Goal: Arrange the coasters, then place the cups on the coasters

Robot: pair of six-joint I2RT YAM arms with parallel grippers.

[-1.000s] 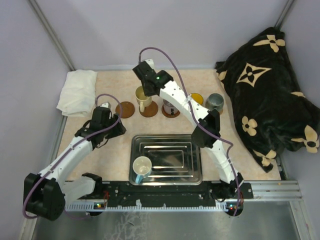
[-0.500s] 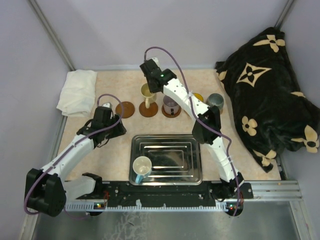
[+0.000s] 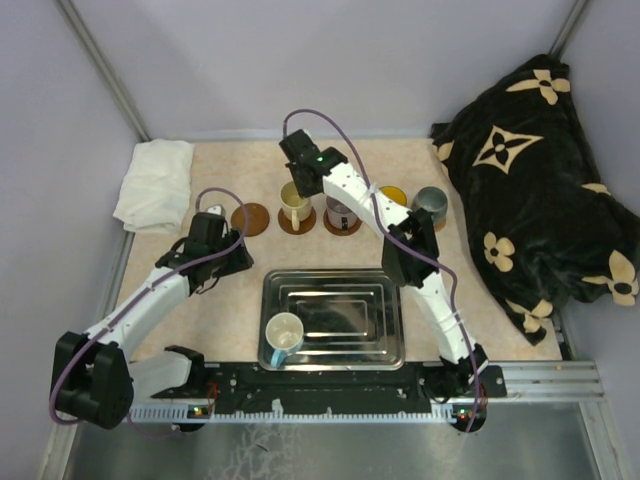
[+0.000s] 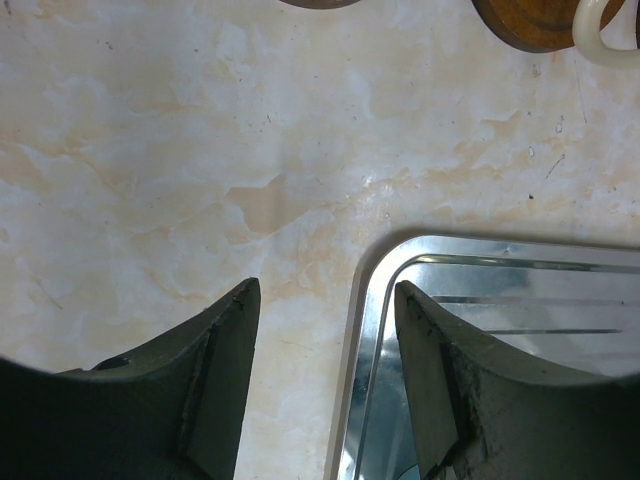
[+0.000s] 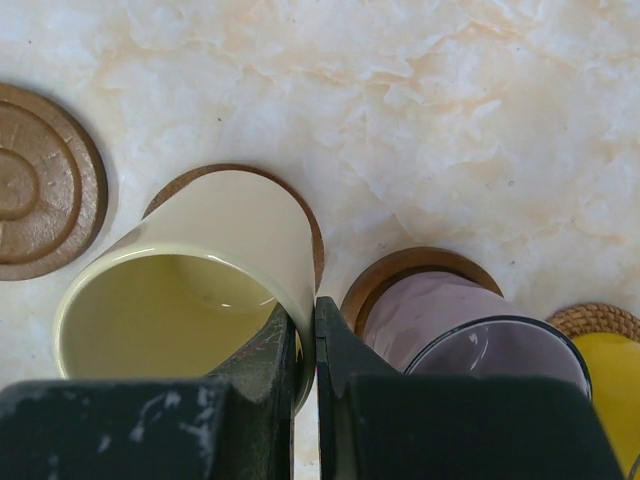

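Observation:
My right gripper (image 5: 312, 310) is shut on the rim of the cream cup (image 5: 200, 260), one finger inside and one outside. That cup (image 3: 294, 203) is just above a dark coaster (image 5: 312, 232), second in the back row. To its left lies a bare dark coaster (image 3: 251, 218). On its right the mauve cup (image 3: 341, 211) stands on another coaster (image 5: 400, 268). Farther right are the yellow cup (image 3: 394, 197) and the grey-green cup (image 3: 430, 203). The white cup with blue on its outside stands in the steel tray (image 3: 380, 340). My left gripper (image 3: 238, 262) hangs open over the tray's far-left corner (image 4: 400, 262).
A folded white cloth (image 3: 155, 183) lies at the back left. A dark flowered blanket (image 3: 540, 170) fills the right side. Grey walls close off the back and sides. Bare marbled tabletop (image 4: 200, 150) lies between the tray and the row of coasters.
My right gripper has brought the cream cup down from a raised position towards the second coaster. The left arm has barely moved.

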